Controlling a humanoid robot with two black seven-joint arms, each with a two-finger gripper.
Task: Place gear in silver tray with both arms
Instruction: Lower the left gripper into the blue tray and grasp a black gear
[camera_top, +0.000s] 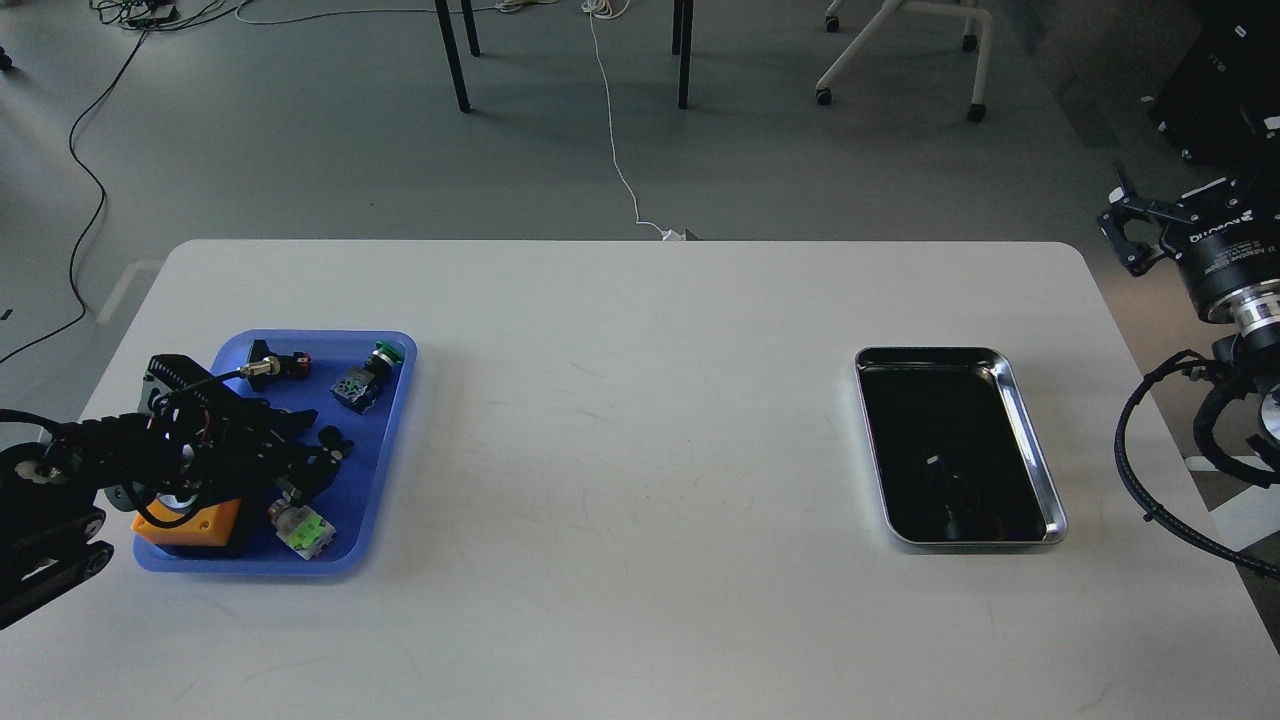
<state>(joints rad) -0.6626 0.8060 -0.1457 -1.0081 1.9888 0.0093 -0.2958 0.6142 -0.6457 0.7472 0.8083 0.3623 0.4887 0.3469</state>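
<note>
The silver tray (1030, 440) lies on the right half of the white surface (620, 420), well apart from everything else. It is a rounded-corner rectangle of polished metal with a raised bright rim and a dark, mirror-like bottom that shows only dim reflections. Bare tabletop surrounds it on all sides, with a wide open stretch running leftward to the blue tray (395, 440); the surface's right edge is near the tray's right rim.

The blue tray is matte plastic with soft rounded corners and sits near the left edge. In it lie small parts: a green-capped button switch (372, 375), a black cylindrical connector with a metal collar (272, 366), a small part with a pale green body (300, 527), and an orange block (195, 522) partly covered by the arm.

The left gripper (315, 455) reaches over the blue tray from the left; it is black against other dark pieces, so I cannot tell how its jaws stand or whether they touch anything. No gear can be made out clearly among the parts.

The right gripper (1130, 225) hangs beyond the surface's far right corner, over the floor, its jaws apart and holding nothing. The rest of that arm is cut off by the right edge, with black cable looping below it.
</note>
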